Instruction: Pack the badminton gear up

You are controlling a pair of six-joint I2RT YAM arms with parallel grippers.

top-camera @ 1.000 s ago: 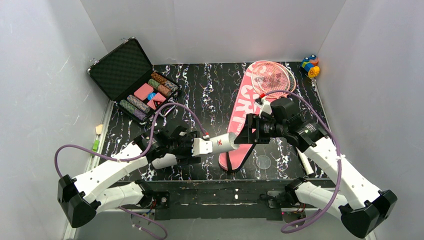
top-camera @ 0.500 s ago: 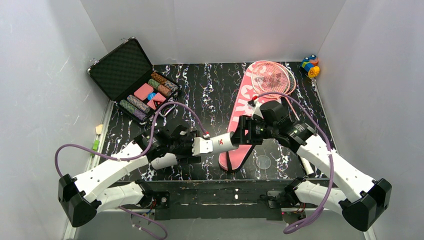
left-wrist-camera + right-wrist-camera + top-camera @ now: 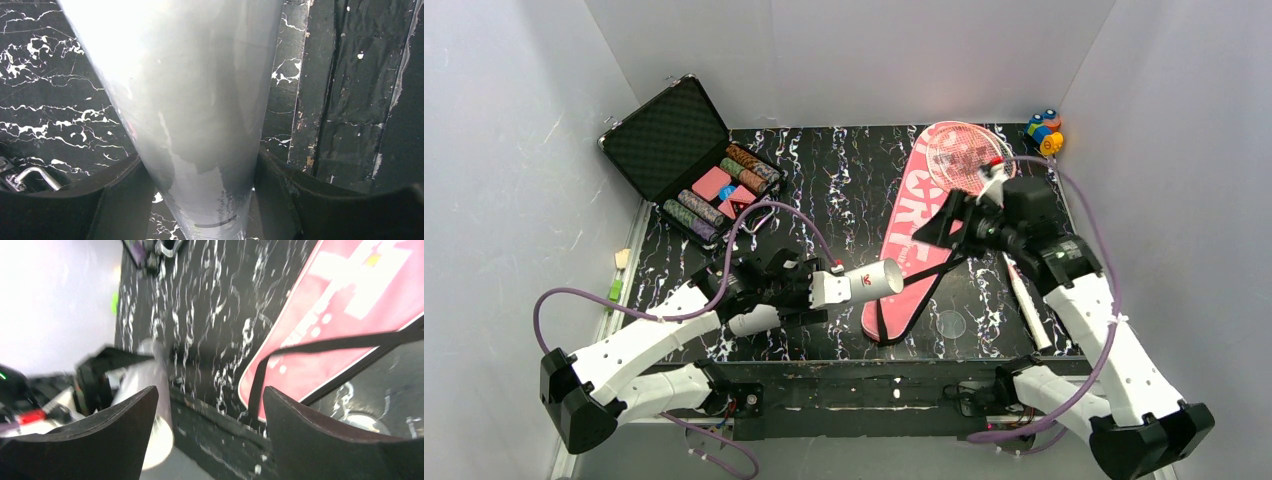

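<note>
My left gripper is shut on the long white tube and holds it level above the table, open end pointing right. In the left wrist view the tube fills the gap between the fingers. My right gripper is open and empty, hovering over the pink "SPORT" cover. The right wrist view shows the cover, its black strap and the tube beyond the gripper. Pink racket heads lie on the cover's far end. No shuttlecock shows.
An open black case of poker chips stands at the back left. A small multicoloured toy sits in the back right corner. A white racket handle and a clear round lid lie at the front right.
My right gripper has drawn back from the tube's open end, up and toward the back right. The left gripper holds the tube in the same place.
</note>
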